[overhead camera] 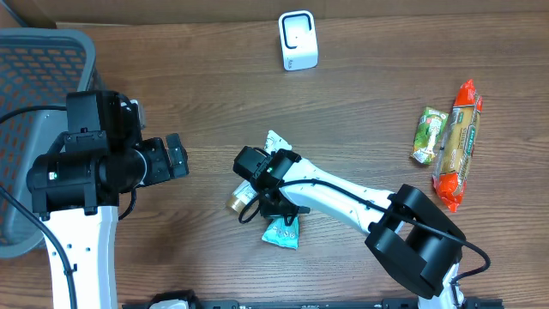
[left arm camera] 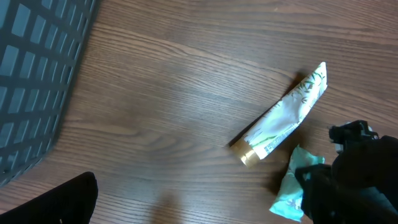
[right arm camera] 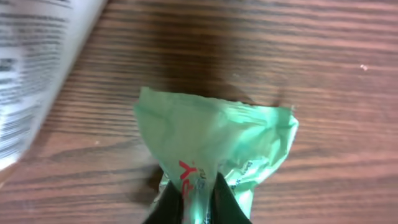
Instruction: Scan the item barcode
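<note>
A crumpled teal packet (overhead camera: 281, 232) lies on the wooden table, seen close up in the right wrist view (right arm camera: 211, 137). My right gripper (right arm camera: 199, 202) is shut on the packet's pinched middle, low over the table (overhead camera: 279, 215). Beside it lies a white tube (left arm camera: 283, 115) with a gold cap, partly under the right arm in the overhead view. A white scanner (overhead camera: 298, 40) stands upright at the back. My left gripper (overhead camera: 176, 156) hovers open to the left with nothing in it; both of its fingers (left arm camera: 71, 199) show in the left wrist view.
A grey mesh basket (overhead camera: 34, 60) fills the far left. A green snack packet (overhead camera: 429, 135) and a long orange biscuit pack (overhead camera: 459, 146) lie at the right. The right arm's black body (left arm camera: 360, 180) sits over the teal packet (left arm camera: 289, 190).
</note>
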